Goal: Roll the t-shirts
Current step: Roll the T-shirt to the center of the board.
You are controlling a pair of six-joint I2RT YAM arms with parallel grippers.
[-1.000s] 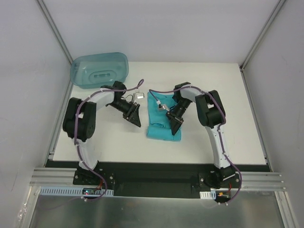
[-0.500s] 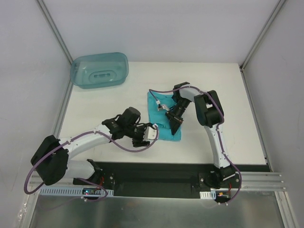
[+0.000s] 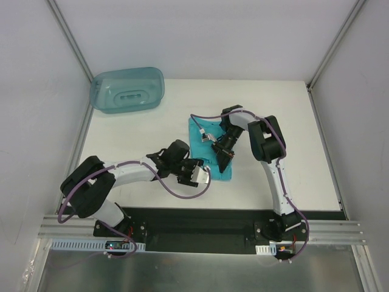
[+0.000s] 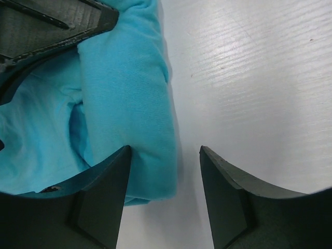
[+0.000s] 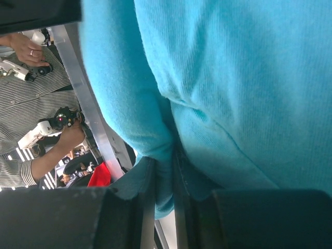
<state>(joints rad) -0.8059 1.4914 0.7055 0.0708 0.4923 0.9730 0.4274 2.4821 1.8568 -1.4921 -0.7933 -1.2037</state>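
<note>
I find the teal t-shirt (image 3: 199,146) lying bunched on the table (image 3: 304,134), well apart from the tub (image 3: 127,90), off to the tub's near right. The right gripper (image 5: 163,176) is clamped on a fold of the fabric. The left gripper (image 4: 165,150) is spread wide at the shirt's near left corner. Its jaws straddle the rolled edge.

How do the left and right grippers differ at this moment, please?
The left gripper is open, with its fingers either side of the t-shirt's rolled edge. The right gripper is shut, pinching a fold of fabric. The left is at the shirt's near left corner, while the right is over its right side. Both are down at the t-shirt.
</note>
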